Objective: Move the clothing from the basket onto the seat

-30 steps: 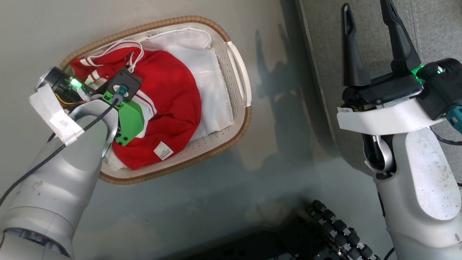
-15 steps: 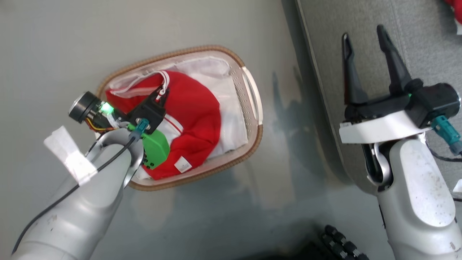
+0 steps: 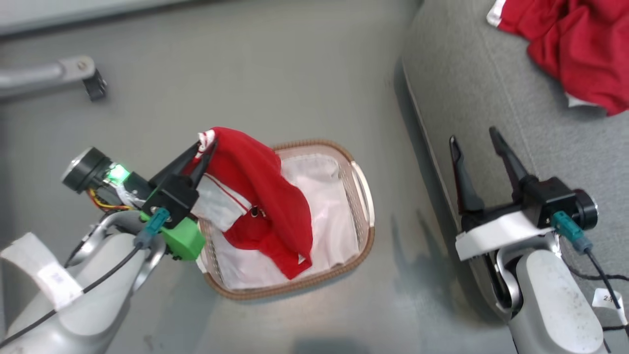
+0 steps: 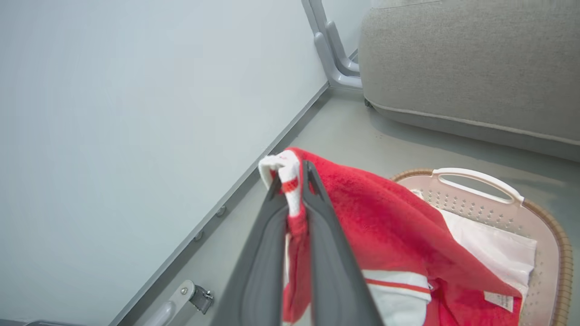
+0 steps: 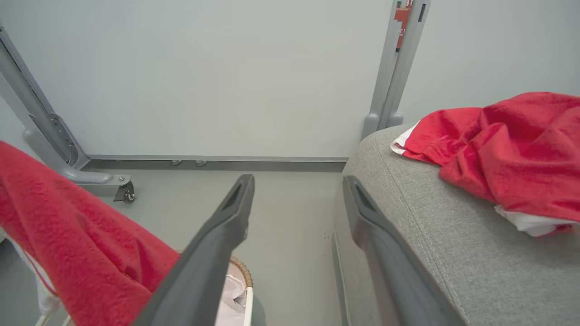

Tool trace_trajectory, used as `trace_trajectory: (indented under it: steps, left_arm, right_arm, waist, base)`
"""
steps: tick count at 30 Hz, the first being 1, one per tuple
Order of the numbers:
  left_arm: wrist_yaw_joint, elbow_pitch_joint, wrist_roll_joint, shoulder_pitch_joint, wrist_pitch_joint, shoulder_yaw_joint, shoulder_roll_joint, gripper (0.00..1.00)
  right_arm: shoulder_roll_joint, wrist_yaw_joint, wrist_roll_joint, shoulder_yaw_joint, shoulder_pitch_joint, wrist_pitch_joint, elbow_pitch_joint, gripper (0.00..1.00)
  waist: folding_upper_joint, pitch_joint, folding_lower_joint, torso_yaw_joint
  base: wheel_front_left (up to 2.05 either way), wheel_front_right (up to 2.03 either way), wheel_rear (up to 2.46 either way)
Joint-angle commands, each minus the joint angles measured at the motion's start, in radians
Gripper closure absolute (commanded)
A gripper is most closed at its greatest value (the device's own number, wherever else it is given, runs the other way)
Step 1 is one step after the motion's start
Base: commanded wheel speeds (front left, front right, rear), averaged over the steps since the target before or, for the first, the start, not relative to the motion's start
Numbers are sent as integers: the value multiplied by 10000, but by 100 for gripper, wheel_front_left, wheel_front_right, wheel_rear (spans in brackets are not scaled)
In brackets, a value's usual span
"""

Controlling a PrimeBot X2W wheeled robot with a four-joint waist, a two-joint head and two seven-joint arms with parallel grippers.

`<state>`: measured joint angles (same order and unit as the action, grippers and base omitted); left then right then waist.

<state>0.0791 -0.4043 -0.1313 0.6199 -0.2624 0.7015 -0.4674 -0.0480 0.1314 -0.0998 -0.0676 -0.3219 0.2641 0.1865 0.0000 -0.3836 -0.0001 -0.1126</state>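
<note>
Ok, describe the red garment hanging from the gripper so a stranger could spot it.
Left of the big grey seat, an oval brown-rimmed basket stands on the floor. Over it hangs the garment, its white-trimmed edge pinched in the left gripper. The other red garment lies crumpled on the seat; this one dangles.

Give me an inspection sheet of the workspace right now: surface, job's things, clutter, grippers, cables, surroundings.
Surface: smooth grey floor; the basket stands on it beside the seat.
Job's things: lifted garment raised by its white-trimmed edge, lower part hanging in the basket; second garment lying on the seat.
Clutter: white liner in the basket; otherwise nothing seen.
Grippers: left gripper shut on the lifted garment; right gripper open, holding nothing, near the seat's edge.
Cables: left cable runs along the forearm; right cable hangs from the wrist plug.
Surroundings: pale wall; grey frame leg with a caster.
</note>
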Motion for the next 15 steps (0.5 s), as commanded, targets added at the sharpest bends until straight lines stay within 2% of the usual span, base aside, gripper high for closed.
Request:
trace_trajectory:
  steps: [1, 8, 15]
  left_arm:
    - [33, 230, -57, -209, -34, -68, -200, 100]
    - [138, 1576, -160, 495, 538, -348, -907, 100]
    - [143, 2420, -269, 1637, 1281, -643, -760, 100]
  right_arm:
    - [-45, -14, -21, -38, 320, 5, 102, 0]
    - [-42, -14, -289, -469, 818, 4, 289, 0]
    - [-42, -14, -448, -1259, 643, 5, 223, 0]
  waist:
    - [0, 1944, 1, 369]
    - [0, 3014, 1, 315]
    - [0, 3448, 1, 362]
  base:
    - [0, 0, 0]
    - [0, 0, 0]
    - [0, 0, 0]
